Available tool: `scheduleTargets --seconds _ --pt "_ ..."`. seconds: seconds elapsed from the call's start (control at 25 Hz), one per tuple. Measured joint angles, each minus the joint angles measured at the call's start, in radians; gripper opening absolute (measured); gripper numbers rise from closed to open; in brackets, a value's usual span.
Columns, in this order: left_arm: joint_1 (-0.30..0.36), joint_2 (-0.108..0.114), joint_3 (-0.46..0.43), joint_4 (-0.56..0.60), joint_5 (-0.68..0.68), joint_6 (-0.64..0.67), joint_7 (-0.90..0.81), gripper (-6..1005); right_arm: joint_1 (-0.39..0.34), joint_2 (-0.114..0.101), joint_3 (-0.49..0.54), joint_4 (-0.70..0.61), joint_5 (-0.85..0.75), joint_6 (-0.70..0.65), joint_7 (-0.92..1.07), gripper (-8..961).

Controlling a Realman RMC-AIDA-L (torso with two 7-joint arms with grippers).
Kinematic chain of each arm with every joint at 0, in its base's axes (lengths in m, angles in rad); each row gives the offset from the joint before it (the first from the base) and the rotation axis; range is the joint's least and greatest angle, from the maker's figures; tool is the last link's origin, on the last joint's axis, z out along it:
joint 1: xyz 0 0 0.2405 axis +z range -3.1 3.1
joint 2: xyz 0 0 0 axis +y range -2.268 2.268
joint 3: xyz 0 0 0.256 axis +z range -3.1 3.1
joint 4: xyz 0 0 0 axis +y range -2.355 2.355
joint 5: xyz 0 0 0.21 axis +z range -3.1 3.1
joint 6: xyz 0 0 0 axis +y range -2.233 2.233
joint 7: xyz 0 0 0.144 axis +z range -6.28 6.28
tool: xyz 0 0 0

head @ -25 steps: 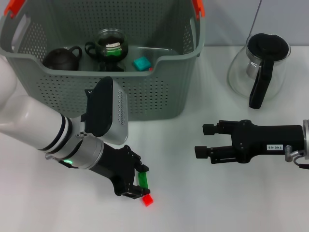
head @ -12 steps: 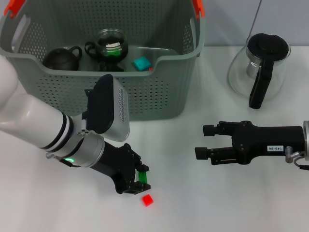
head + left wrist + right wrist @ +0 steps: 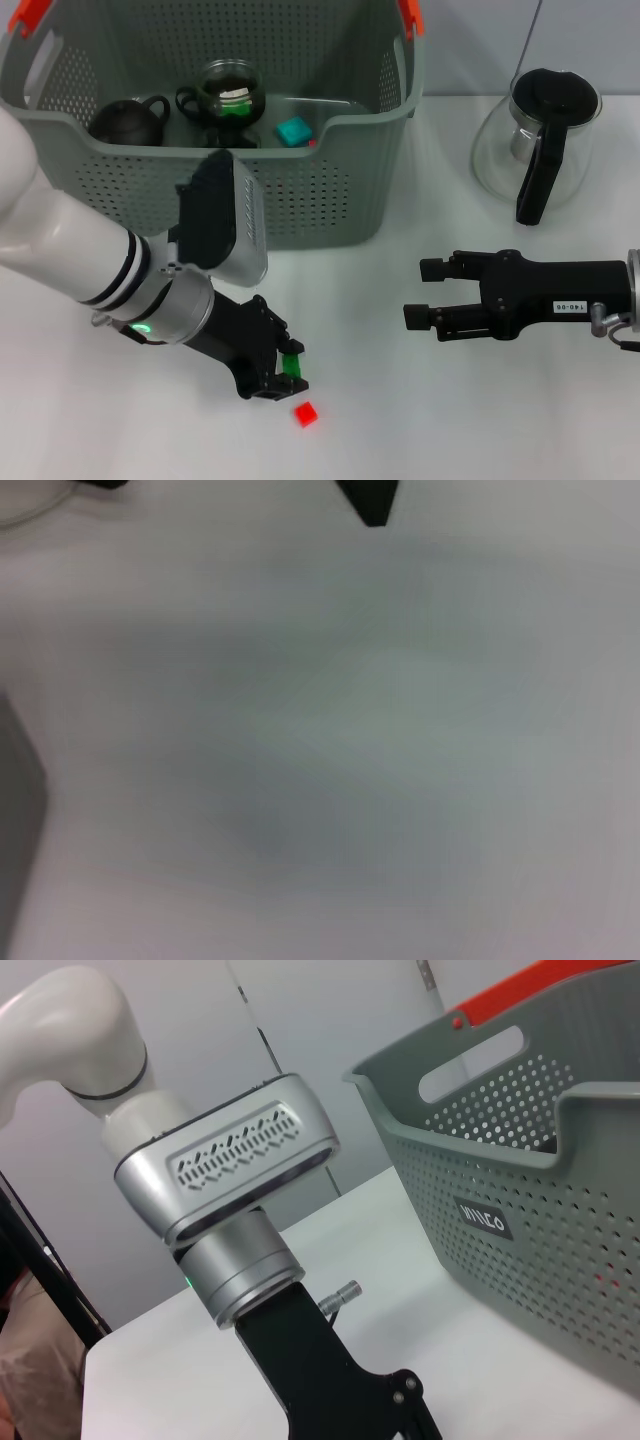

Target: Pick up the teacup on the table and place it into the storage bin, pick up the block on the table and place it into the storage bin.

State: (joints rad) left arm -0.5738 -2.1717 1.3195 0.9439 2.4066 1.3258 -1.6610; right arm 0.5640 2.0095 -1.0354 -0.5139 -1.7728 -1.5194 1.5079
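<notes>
The storage bin (image 3: 300, 190) stands at the far side of the white bench (image 3: 420, 420), toward the robot's left, with orange handle clips (image 3: 410, 15) on its top corners. Inside it lie a dark teapot (image 3: 128, 120), a glass teacup (image 3: 228, 90) with a black handle, and a small teal block (image 3: 293, 130) near the front wall. In the right wrist view the bin's perforated front wall (image 3: 540, 1250) carries a small black label (image 3: 484, 1218).

The left pincer (image 3: 288, 372) is low over the bench in front of the bin, its black fingers narrowed onto a green block (image 3: 292, 366) held upright between them. A small red block (image 3: 305, 413) lies on the bench just beside and nearer than the pincer tips, apart from the green one.

The right pincer (image 3: 422, 291) hangs over the bench on the robot's right, level and pointing toward the left arm, its 2 fingers spread wide with nothing between them. Beyond it, at the far right of the bench, stands a glass carafe (image 3: 535, 140) with a black lid and handle.

The left wrist view shows mostly blurred bench surface (image 3: 380, 740).
</notes>
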Motion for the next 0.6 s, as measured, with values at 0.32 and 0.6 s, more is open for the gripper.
scheduleTargets --seconds 0.32,0.6 --pt "0.012 0.003 -0.082 0.114 -0.014 0.107 -0.168 406 -0.002 -0.001 0.000 0.000 0.002 -0.003 -0.001 916" --pt "-0.024 0.019 -0.443 0.262 -0.131 0.411 -0.304 409 -0.006 -0.013 0.003 0.000 0.003 -0.019 0.004 916"
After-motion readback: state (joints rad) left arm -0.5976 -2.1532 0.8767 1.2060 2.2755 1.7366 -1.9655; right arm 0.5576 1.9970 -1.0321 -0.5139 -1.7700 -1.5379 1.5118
